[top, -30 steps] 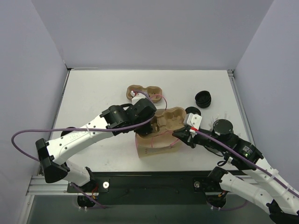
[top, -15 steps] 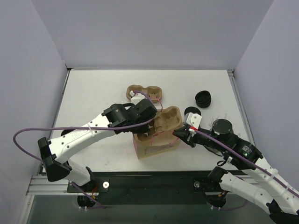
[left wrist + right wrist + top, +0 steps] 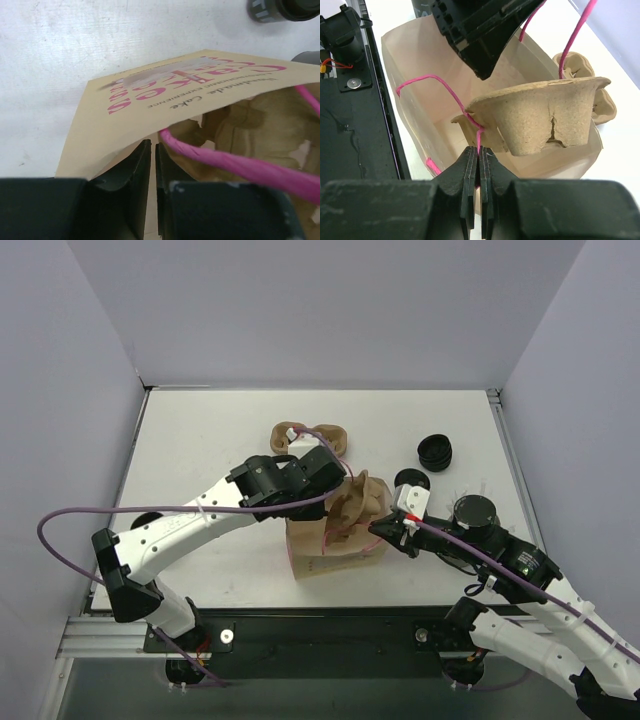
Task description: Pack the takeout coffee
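A tan paper bag [image 3: 335, 555] with pink print stands open between the arms. A brown pulp tray [image 3: 357, 508] is tipped steeply on edge in the bag's mouth; its underside faces the right wrist camera [image 3: 545, 117]. My left gripper [image 3: 335, 490] reaches into the mouth from the far side, and its jaws [image 3: 152, 150] are clear of the bag's far rim [image 3: 210, 111]. My right gripper [image 3: 385, 528] is shut on the near pink handle [image 3: 479, 137]. One small black cup [image 3: 410, 480] sits right of the bag, partly hidden. No cup is in the tray.
A second brown pulp tray [image 3: 310, 435] lies behind the bag. A stack of black lids [image 3: 435, 450] sits at the back right. The far pink handle [image 3: 335, 450] loops over my left wrist. Grey walls close in the table on three sides.
The pulp tray has tipped from lying flat across the bag's mouth to standing on edge in it. My left gripper has shifted away and to the right. The right arm has not moved.
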Available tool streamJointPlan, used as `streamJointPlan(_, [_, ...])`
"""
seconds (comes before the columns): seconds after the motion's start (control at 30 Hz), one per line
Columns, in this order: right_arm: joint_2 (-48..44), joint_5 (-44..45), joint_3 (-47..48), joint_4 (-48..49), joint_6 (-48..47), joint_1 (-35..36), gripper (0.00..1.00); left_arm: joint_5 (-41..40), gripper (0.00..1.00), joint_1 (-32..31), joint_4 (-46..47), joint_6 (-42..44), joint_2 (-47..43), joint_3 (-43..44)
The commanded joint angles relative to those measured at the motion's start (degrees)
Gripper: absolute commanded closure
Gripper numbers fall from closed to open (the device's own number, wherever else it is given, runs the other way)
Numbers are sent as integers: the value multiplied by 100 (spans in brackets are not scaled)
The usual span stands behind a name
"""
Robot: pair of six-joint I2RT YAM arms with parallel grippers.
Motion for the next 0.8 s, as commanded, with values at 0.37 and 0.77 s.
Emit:
streamJointPlan(0.37, [-7,-132,-98,39,-104,-205,100,1170,59,-133,2003,468,-1090,-415])
streamJointPlan(0.77, [-42,-387,87,-400,-201,-284,98,1224,57,8,2110,907,-1442,-514])
